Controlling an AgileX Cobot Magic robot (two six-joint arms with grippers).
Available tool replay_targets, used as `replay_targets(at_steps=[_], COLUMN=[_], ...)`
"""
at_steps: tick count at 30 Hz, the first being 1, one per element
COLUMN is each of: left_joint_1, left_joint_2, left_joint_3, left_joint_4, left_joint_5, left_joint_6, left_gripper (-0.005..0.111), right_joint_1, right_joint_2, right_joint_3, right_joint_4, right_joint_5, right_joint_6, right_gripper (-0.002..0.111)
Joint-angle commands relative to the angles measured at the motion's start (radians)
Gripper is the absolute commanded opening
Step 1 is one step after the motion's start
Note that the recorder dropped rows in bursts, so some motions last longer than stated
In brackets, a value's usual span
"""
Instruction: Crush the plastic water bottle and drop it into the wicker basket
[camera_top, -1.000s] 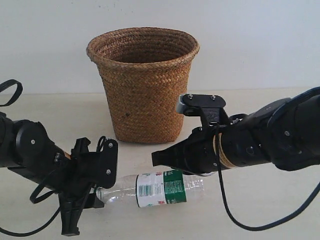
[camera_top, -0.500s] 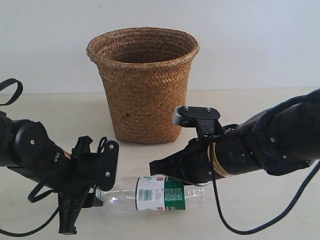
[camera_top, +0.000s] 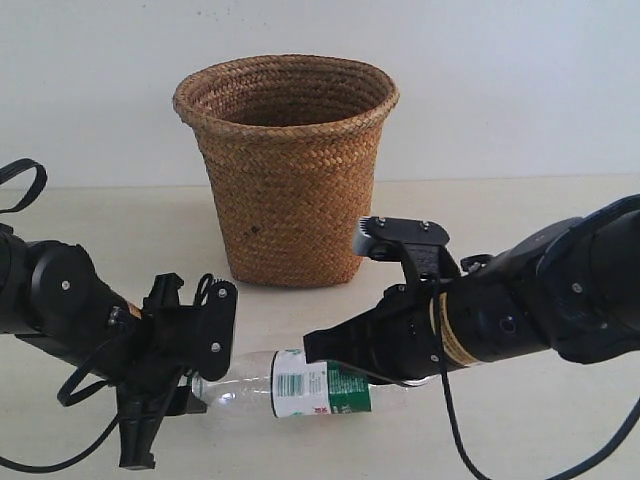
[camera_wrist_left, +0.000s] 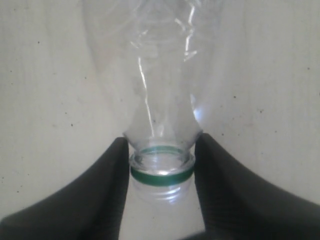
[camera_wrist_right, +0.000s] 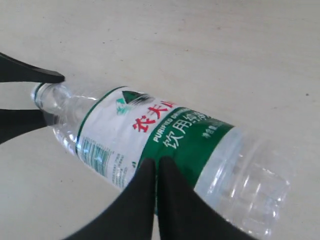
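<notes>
The plastic water bottle (camera_top: 300, 383) lies on its side on the table in front of the wicker basket (camera_top: 287, 170). My left gripper (camera_top: 197, 386) is shut on the bottle's neck, one finger on each side just by the green cap ring (camera_wrist_left: 161, 173); the clear bottle (camera_wrist_left: 160, 85) runs away from it. My right gripper (camera_top: 314, 347) is shut, its two fingers pressed together with nothing between them. Its tips (camera_wrist_right: 156, 163) rest on the green part of the bottle's label (camera_wrist_right: 150, 131). The left gripper's fingers (camera_wrist_right: 30, 75) show at the bottle's neck.
The basket stands upright behind the bottle, mouth open, against a white wall. Beige tabletop (camera_top: 560, 420) lies around the bottle. The right arm's black cable (camera_top: 470, 430) loops down to the table.
My right gripper has come lower over the bottle's right half and now covers more of it. The bottle has shifted slightly. The left gripper has stayed on the neck.
</notes>
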Motion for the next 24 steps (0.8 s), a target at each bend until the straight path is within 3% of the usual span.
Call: replay_targets(at_steps=[1, 24], left_joint_1=[-0.003, -0.003], left_joint_2=[0.0, 0.0], left_joint_3=[0.003, 0.003], left_joint_4=[-0.012, -0.012], left_joint_5=[-0.001, -0.001], left_joint_6=[-0.013, -0.013], left_gripper=[0.004, 0.004], right_joint_1=[0.001, 0.001], right_joint_2=[-0.006, 0.157], right_joint_3=[0.015, 0.011], right_joint_4=[0.018, 0.063], right_joint_5=[0.036, 0.061], right_joint_6=[-0.003, -0.006], right_gripper=[0.001, 0.001])
